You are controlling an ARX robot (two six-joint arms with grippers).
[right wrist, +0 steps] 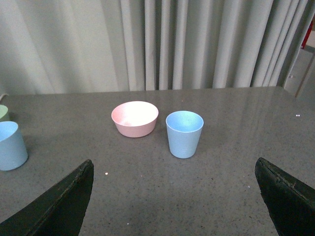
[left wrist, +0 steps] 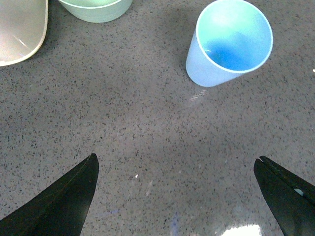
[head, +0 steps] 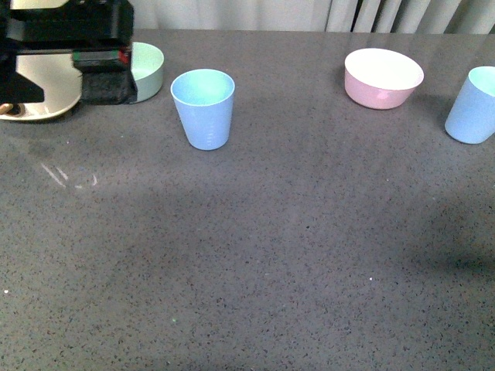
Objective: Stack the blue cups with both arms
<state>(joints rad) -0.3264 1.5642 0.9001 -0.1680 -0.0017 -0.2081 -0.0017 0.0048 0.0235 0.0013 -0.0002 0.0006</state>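
Two light-blue cups stand upright and apart on the grey table. One cup (head: pixel 203 108) is at the back left, and the other cup (head: pixel 473 106) is at the right edge of the front view. My left arm (head: pixel 73 42) hangs at the far left, beside the left cup. In the left wrist view my left gripper (left wrist: pixel 176 158) is open over bare table, short of that cup (left wrist: pixel 229 44). My right gripper (right wrist: pixel 173 162) is open and empty too, with the right cup (right wrist: pixel 184 133) ahead of it. The right arm is outside the front view.
A pink bowl (head: pixel 384 77) sits at the back between the cups, just left of the right cup. A green bowl (head: pixel 148 68) and a cream plate (head: pixel 42 97) lie behind my left arm. Curtains close off the far side of the table (head: pixel 255 255).
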